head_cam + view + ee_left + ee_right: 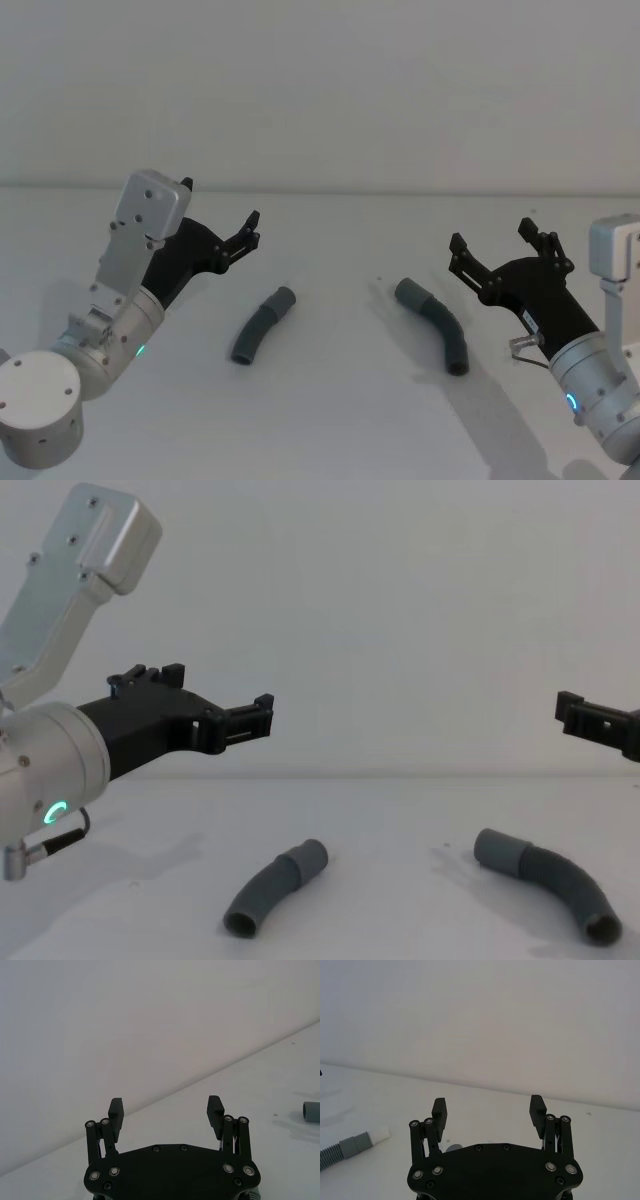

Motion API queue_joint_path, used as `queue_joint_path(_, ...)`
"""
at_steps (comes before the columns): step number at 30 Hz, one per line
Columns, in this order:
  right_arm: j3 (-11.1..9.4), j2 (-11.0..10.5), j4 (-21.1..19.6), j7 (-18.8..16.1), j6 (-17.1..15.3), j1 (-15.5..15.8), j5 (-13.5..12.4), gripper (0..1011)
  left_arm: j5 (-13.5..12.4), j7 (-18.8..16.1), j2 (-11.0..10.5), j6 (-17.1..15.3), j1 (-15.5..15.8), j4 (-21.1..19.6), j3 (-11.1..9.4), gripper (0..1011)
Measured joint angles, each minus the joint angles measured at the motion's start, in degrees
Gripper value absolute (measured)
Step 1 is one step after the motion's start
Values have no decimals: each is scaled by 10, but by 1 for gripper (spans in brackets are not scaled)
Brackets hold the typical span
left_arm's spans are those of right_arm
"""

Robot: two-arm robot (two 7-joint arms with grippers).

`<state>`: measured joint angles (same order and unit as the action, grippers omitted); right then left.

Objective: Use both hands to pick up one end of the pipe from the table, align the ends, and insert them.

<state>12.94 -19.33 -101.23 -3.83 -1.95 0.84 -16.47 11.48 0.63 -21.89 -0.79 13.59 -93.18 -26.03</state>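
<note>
Two dark grey ribbed pipe pieces lie apart on the white table (pixel 340 420). The shorter piece (pixel 262 325) (pixel 275 888) is left of centre, the longer one (pixel 435 322) (pixel 548 880) right of centre. In the right wrist view the shorter piece (pixel 340 1152) shows a grey cuff with a white inner sleeve (pixel 379 1135). The longer piece's cuff (pixel 311 1111) sits at the edge of the left wrist view. My left gripper (pixel 222 203) (pixel 166 1105) hovers open, above and left of the shorter piece. Open too, my right gripper (pixel 492 234) (pixel 489 1105) hangs above and right of the longer piece.
A pale grey wall (pixel 320 90) rises behind the table's far edge. White table surface stretches between the two pieces and in front of them.
</note>
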Motion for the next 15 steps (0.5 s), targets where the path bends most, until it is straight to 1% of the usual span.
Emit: queue_joint_path(15, 0, 0, 0, 0, 0, 0, 0, 1000, 0, 0, 0, 0, 0, 0, 0, 1001)
